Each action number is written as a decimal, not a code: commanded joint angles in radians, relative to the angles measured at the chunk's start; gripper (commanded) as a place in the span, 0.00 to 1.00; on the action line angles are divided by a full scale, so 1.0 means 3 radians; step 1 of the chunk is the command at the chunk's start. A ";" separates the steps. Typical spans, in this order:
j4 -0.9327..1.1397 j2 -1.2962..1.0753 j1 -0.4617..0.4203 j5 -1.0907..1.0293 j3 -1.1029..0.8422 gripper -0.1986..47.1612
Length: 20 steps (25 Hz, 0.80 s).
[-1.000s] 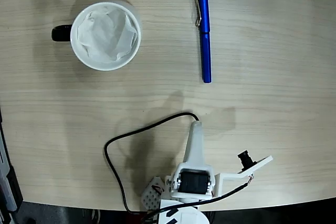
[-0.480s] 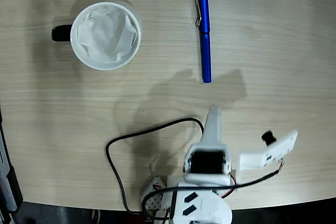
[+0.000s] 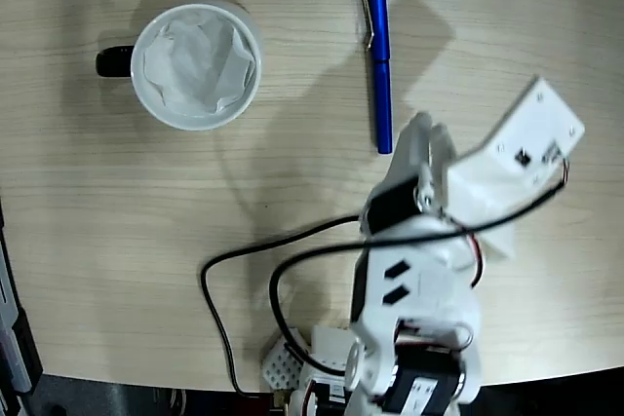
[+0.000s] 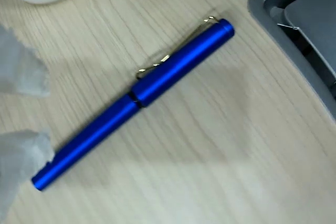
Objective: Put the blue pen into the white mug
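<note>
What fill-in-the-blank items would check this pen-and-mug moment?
1. The pen lies flat on the ____.
2. The mug holds crumpled white ____.
3. In the fixed view, the pen lies to the ____ of the mug.
4. The mug's handle is ____ in colour.

Missing words: table; paper; right; black
</note>
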 commanded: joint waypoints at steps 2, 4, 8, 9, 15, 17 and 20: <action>0.0046 -0.0573 0.0005 -0.0486 -0.0741 0.18; 0.0123 -0.0895 -0.0015 -0.0701 -0.1043 0.19; 0.0194 -0.1488 -0.0066 -0.1023 -0.1503 0.19; 0.0261 -0.1626 -0.0087 -0.1094 -0.1616 0.19; 0.1023 -0.2306 -0.0281 -0.1145 -0.2531 0.20; 0.1237 -0.2485 -0.0332 -0.1145 -0.2777 0.21; 0.1452 -0.2705 -0.0389 -0.1150 -0.3012 0.21</action>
